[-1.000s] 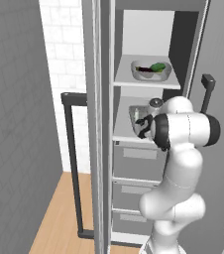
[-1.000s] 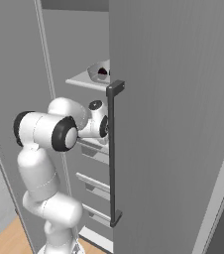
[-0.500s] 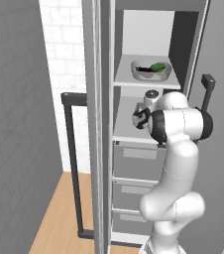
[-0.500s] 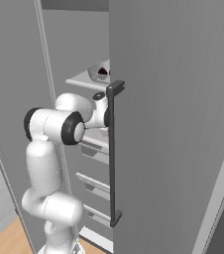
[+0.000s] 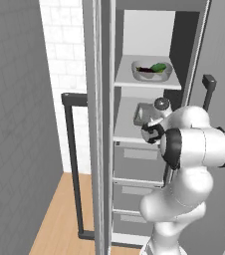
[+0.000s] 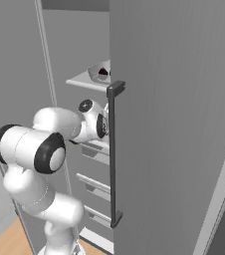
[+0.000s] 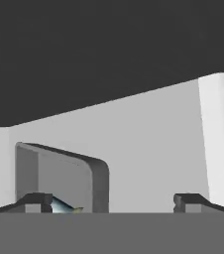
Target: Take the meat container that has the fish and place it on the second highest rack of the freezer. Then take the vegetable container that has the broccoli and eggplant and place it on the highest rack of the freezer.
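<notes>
- Meat container [image 5: 143, 114] sits on the freezer's [image 5: 149, 149] second-highest shelf, fish [image 7: 64, 205] inside. Looks like that half is done.
- Gripper [image 7: 111, 201] with jaws spread wide, holding nothing, just in front of the tray.
- Bowl [image 5: 152, 70] with broccoli [image 5: 159, 67] and eggplant [image 5: 145, 70] is already on the top shelf.
- Tray reads as stiff and light. Raised rim is the place to pinch if it needs a nudge. Fish is loose, so keep it level.
- Bowl: rounded wall, probably slippery. Take it by the rim.
- Tight space: open door and its bar handle [image 6: 112, 154] close beside the arm, shelf above, drawers [image 5: 139, 162] below.
</notes>
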